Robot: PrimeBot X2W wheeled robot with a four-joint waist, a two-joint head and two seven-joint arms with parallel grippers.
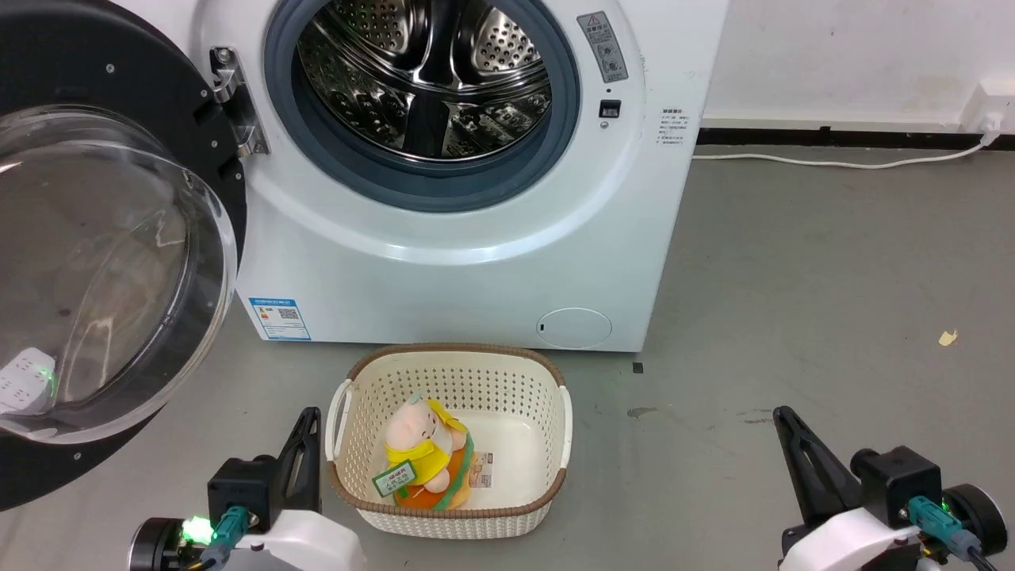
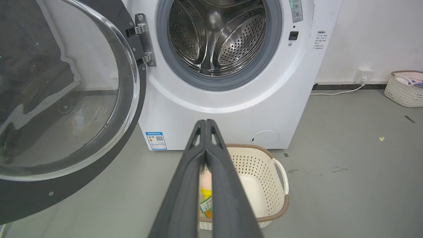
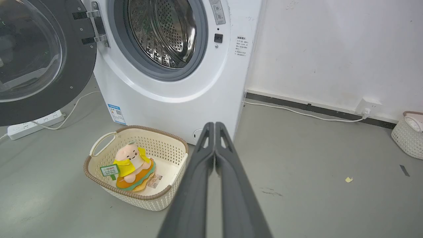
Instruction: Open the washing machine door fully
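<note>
Washing machine door (image 1: 103,262) stands wide open.
Left hand (image 2: 205,123) and right hand (image 3: 214,125) both clenched, holding nothing.

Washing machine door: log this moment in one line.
washing machine door open wide | left gripper shut, empty | right gripper shut, empty

The head camera looked forward and down from above and behind the left gripper (image 1: 308,420) and right gripper (image 1: 781,416), close to the washing machine (image 1: 444,285). Each wrist camera sat low, looking along its own gripper, the right one from farther right. All three shared the washing machine door (image 1: 119,262), drum (image 1: 428,71) and basket (image 1: 456,347) ahead of the grippers.
</note>
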